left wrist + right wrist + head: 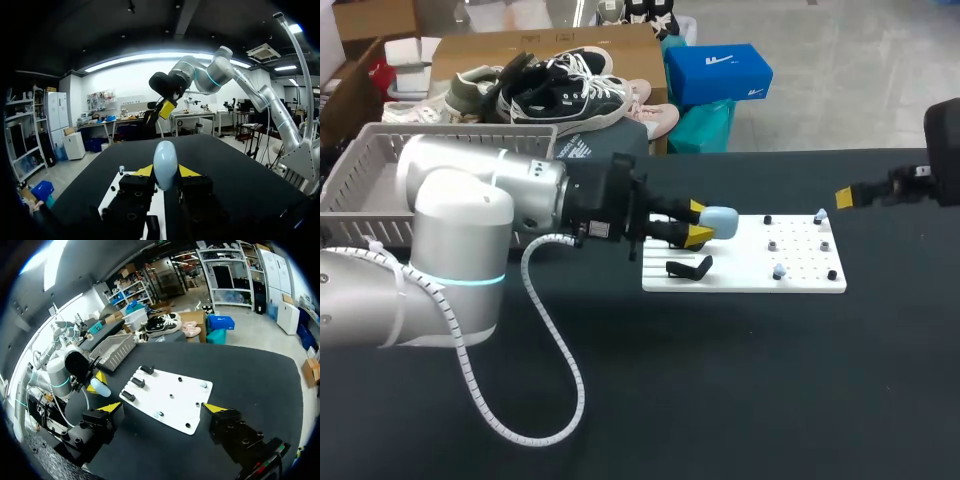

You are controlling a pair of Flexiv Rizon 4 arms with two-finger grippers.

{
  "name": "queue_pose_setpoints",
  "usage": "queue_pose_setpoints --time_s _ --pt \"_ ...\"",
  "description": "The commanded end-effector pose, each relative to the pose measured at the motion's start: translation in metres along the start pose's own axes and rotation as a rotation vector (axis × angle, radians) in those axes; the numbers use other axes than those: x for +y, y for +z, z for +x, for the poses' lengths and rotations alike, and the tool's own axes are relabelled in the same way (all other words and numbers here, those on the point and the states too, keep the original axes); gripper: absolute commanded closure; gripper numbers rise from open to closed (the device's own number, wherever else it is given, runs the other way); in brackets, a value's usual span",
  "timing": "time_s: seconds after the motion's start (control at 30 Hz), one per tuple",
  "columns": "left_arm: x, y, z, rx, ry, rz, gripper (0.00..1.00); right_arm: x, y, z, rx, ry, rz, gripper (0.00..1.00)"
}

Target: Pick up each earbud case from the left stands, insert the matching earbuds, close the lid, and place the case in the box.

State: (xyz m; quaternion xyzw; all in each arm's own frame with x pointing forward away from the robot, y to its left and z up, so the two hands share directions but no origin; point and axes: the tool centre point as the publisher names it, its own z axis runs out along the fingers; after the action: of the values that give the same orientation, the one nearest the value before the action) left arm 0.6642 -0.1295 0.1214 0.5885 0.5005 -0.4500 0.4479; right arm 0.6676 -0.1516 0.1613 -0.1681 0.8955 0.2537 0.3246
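A pale blue earbud case (720, 220) is held above the left end of the white board (745, 285), with my left gripper (700, 224) shut on it. In the left wrist view the case (165, 164) stands upright between the yellow tips, lid closed. A black stand (688, 267) sits under the gripper; three stands (138, 382) show in the right wrist view. Small pale earbuds (779, 271) (821, 215) sit on pegs at the board's right. My right gripper (163, 407) hangs open high off the board's (167, 397) right end, nothing between its fingers.
A grey slatted basket (370, 170) stands at the table's back left, behind my left arm. Small black pegs (831, 274) dot the board's right half. Dark table surface lies in front of the board.
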Motion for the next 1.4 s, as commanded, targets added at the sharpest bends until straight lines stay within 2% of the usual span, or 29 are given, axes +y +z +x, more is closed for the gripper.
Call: queue_pose_setpoints --time_s 0.03,0.47,0.8,1.0,1.4 --pt "0.007 0.004 0.004 -0.002 0.003 0.012 1.0 0.017 -0.013 0.007 0.016 -0.023 -0.028 0.0" --pt "0.006 0.008 0.006 -0.003 0.008 0.016 1.0 0.071 0.0 0.019 0.08 -0.122 -0.064 0.0" --pt "0.006 0.008 0.006 -0.003 0.008 0.016 1.0 0.099 0.023 0.025 0.114 -0.143 -0.069 0.0" --pt "0.006 0.008 0.006 -0.003 0.008 0.016 1.0 0.108 0.043 0.027 0.142 -0.172 -0.062 0.0" --pt "0.006 0.008 0.006 -0.003 0.008 0.016 1.0 0.11 0.072 0.019 0.16 -0.167 -0.078 0.0"
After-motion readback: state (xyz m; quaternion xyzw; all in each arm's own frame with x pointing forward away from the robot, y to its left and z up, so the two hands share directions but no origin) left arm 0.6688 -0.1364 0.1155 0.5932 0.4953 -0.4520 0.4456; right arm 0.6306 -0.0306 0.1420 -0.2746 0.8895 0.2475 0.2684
